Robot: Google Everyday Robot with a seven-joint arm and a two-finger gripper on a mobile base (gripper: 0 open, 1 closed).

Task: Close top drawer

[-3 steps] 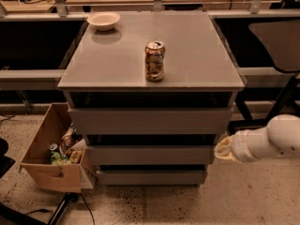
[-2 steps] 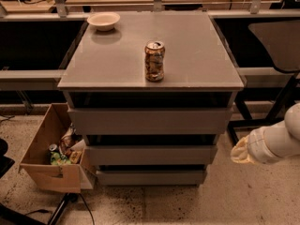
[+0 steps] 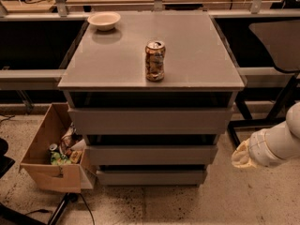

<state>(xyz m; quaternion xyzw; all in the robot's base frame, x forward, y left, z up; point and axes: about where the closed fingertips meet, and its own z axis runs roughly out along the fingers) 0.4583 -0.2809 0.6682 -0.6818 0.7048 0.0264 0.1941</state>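
The top drawer [image 3: 150, 121] is the tallest grey front of the grey cabinet [image 3: 140, 69], just under its top. The front stands about in line with the two lower drawer fronts, with a dark gap above it. None of the drawer's interior shows. My gripper [image 3: 243, 156] is the pale end of the white arm at the right edge. It hangs to the right of the cabinet at the height of the middle drawer [image 3: 151, 154], apart from it.
A drink can [image 3: 154, 61] and a white bowl [image 3: 104, 20] stand on the cabinet top. An open cardboard box [image 3: 51, 158] with rubbish sits on the floor at the left. A dark table frame [image 3: 272, 111] stands at the right, behind the arm.
The arm's end was close to the cabinet's right side by the middle drawer. It has drawn back to the right and slightly up. The drawers look unchanged.
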